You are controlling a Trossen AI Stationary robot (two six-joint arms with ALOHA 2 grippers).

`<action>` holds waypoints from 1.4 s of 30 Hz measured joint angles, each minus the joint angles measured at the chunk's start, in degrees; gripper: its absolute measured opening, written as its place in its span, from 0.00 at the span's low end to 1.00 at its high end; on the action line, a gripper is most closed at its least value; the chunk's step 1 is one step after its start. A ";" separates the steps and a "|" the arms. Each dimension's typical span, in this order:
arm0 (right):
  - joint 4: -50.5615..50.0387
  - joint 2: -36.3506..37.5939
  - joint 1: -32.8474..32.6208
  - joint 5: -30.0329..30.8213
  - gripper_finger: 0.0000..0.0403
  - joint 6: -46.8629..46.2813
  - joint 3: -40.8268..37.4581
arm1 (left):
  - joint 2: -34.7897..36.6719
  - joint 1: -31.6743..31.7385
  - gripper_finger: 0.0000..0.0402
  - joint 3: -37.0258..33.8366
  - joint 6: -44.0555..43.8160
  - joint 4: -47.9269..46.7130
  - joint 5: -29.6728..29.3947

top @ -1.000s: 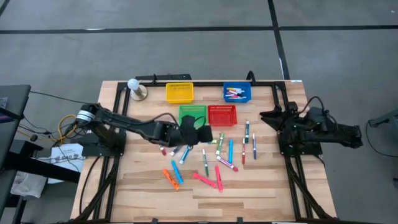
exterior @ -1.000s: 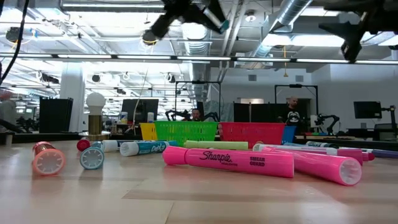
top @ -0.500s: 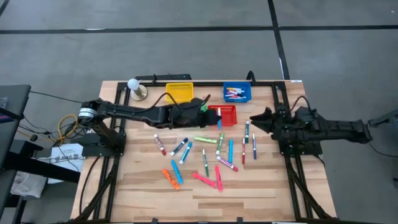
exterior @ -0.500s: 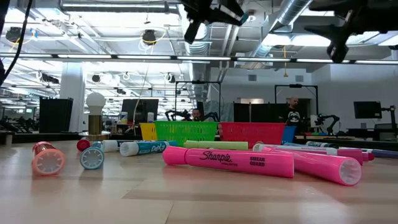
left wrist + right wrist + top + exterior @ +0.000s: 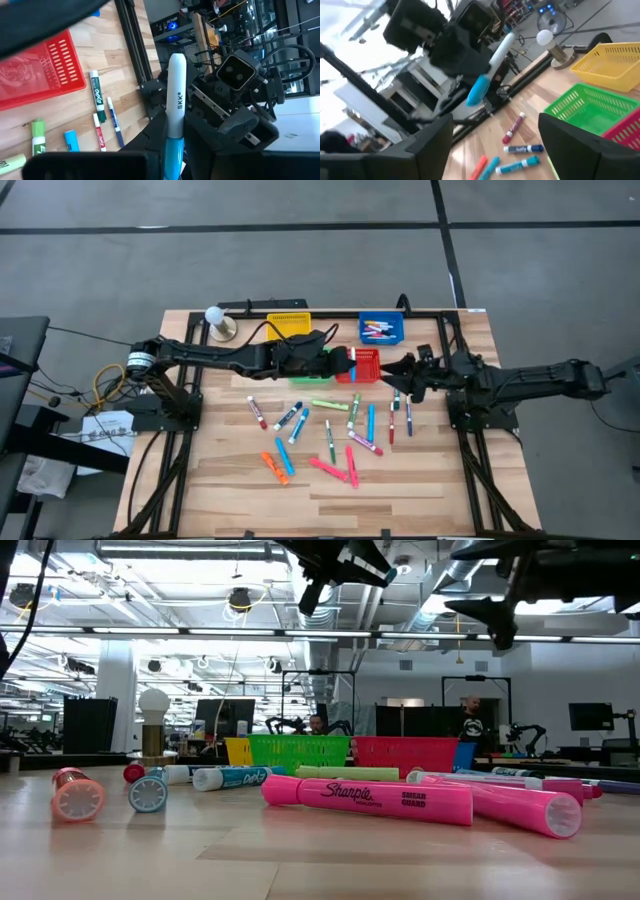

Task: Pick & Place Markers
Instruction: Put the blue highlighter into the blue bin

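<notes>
My left gripper (image 5: 346,362) hangs over the green basket (image 5: 300,358) and the red basket (image 5: 366,366), shut on a white-and-blue marker (image 5: 176,95). The right wrist view shows that marker (image 5: 492,65) slanting in the air. My right gripper (image 5: 397,373) is open and level just right of the red basket. It faces the left gripper and has nothing between its fingers (image 5: 582,145). Several more markers (image 5: 330,435) lie flat on the wooden table (image 5: 440,480). In the low view both grippers, the left (image 5: 345,560) and the right (image 5: 495,605), are high above the markers. My left gripper pinches the marker between its two fingers at the blue part (image 5: 172,147), close to where it meets the white. The white end (image 5: 177,62) sticks out past the fingers toward the far edge of the table. The marker is lifted clear, high above the baskets.
A yellow basket (image 5: 288,328) and a blue basket (image 5: 382,329) holding markers stand at the far edge. A bulb on a round base (image 5: 217,321) is at the far left. A black frame (image 5: 330,310) rims the table. Bare wood lies at the near edge.
My left gripper has carried the marker from over the middle of the table toward the far right, up over the green and red baskets, turning as it went. My right arm has reached out from the right edge toward the table's middle and the left gripper.
</notes>
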State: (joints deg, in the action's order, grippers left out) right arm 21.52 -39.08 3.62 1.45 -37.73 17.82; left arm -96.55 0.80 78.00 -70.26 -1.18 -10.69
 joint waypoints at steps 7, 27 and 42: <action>6.91 -8.01 3.10 -3.67 0.74 -3.09 0.74 | 0.00 0.00 0.14 0.00 1.01 0.19 -0.03; 7.61 -23.81 4.41 -10.95 0.74 -0.88 12.41 | 0.00 0.00 0.14 0.00 1.57 0.17 -0.18; 7.00 -27.79 4.41 -13.22 0.68 -1.29 15.65 | 0.00 0.00 0.14 0.00 2.54 -0.04 -0.16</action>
State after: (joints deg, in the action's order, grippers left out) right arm 28.52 -66.87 8.03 -11.77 -39.03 33.47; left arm -96.55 0.80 78.00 -67.72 -1.22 -10.85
